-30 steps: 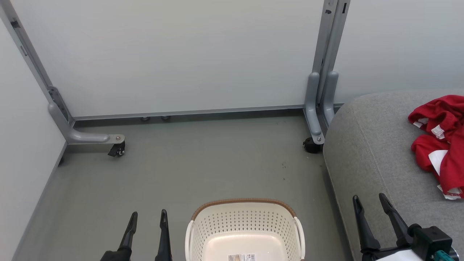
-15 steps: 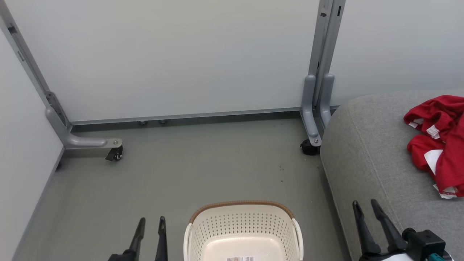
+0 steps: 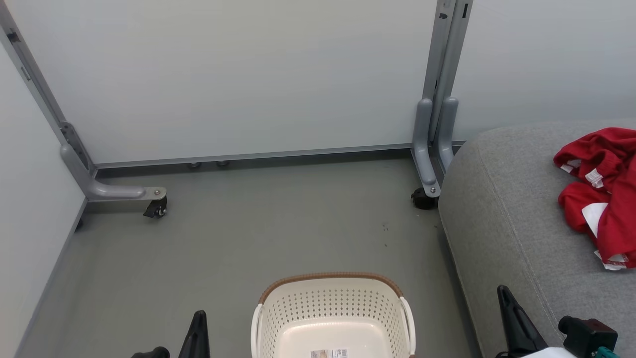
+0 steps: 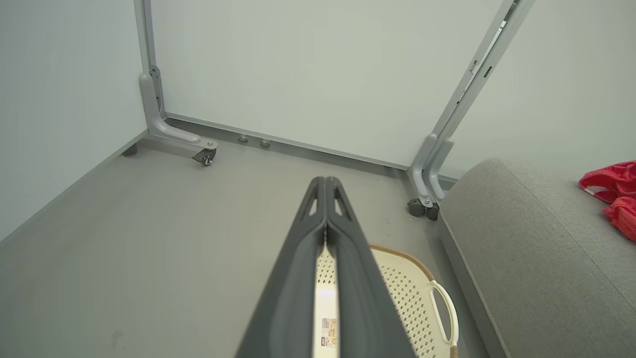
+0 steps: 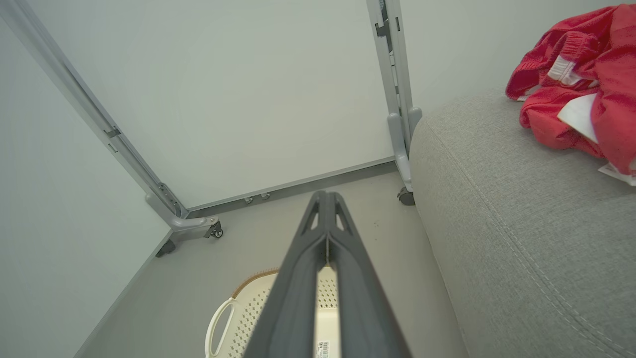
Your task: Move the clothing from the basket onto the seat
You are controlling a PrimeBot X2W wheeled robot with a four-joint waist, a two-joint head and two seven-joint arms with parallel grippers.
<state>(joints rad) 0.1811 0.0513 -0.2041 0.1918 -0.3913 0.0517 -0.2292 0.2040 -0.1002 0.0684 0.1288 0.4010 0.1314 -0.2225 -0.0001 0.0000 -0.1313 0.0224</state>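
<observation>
The cream basket (image 3: 333, 303) with its brown rim stands on the floor at the bottom centre, with nothing but a label sticker on its bottom. Red clothing (image 3: 603, 191) with white patches lies bunched on the grey seat (image 3: 516, 214) at the right edge. My left gripper (image 3: 199, 318) is low, left of the basket, shut with nothing held; its fingertips meet in the left wrist view (image 4: 325, 181). My right gripper (image 3: 504, 293) hangs over the seat's front edge, also shut on nothing (image 5: 325, 195). The basket (image 4: 412, 293) (image 5: 248, 308) and the clothing (image 4: 613, 194) (image 5: 581, 89) appear in both wrist views.
White partition panels on grey metal frames close off the back and left. Their feet carry black castors (image 3: 156, 210) (image 3: 422, 199) standing on the grey floor (image 3: 248, 238). The right castor sits close to the seat's corner.
Both grippers have closed from open to shut and have sunk lower in the head view. The head camera has shifted slightly. The clothing and the basket have stayed put.
</observation>
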